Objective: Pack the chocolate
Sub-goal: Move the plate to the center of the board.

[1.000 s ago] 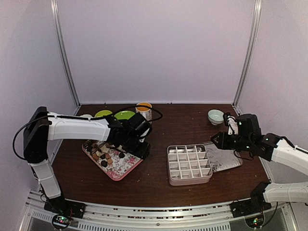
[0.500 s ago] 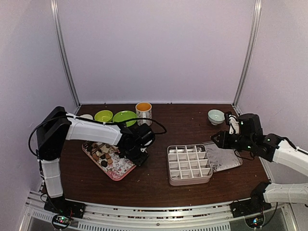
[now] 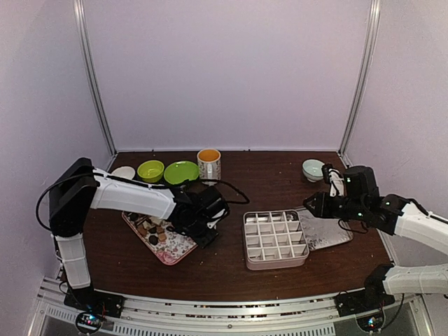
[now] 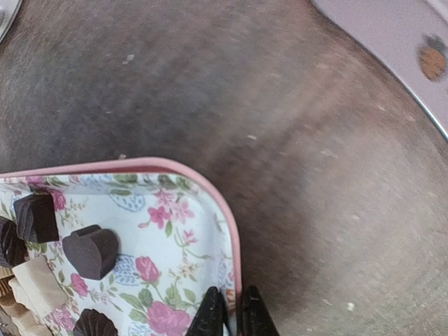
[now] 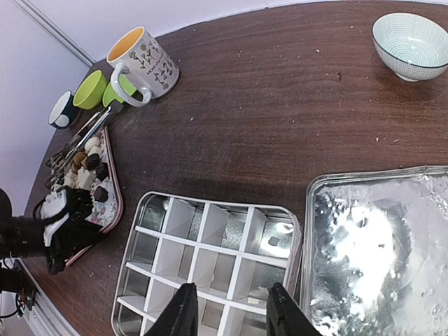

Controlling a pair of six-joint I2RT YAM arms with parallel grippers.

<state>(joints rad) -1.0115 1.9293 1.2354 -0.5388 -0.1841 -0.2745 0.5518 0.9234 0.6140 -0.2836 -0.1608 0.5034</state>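
The chocolate (image 3: 150,229) lies as small dark and tan pieces on a floral pink-rimmed tray (image 3: 170,250), left of centre. My left gripper (image 3: 208,238) is at the tray's right corner. In the left wrist view the gripper (image 4: 234,318) is shut on the tray's pink rim (image 4: 232,231), one jaw inside and one outside, with chocolate (image 4: 91,250) to its left. The silver divided box (image 3: 274,238) sits in the middle. My right gripper (image 5: 231,311) hovers open above that box (image 5: 210,231), holding nothing.
A shiny lid (image 3: 327,231) lies right of the box. At the back stand a mug (image 3: 208,163), two green bowls (image 3: 180,171) and a pale bowl (image 3: 313,169). Metal tongs (image 5: 87,136) rest at the tray's (image 5: 115,203) far end.
My left gripper came down to the tray's right corner and closed on its rim, with the left arm's elbow swinging right. The right gripper edged slightly left.
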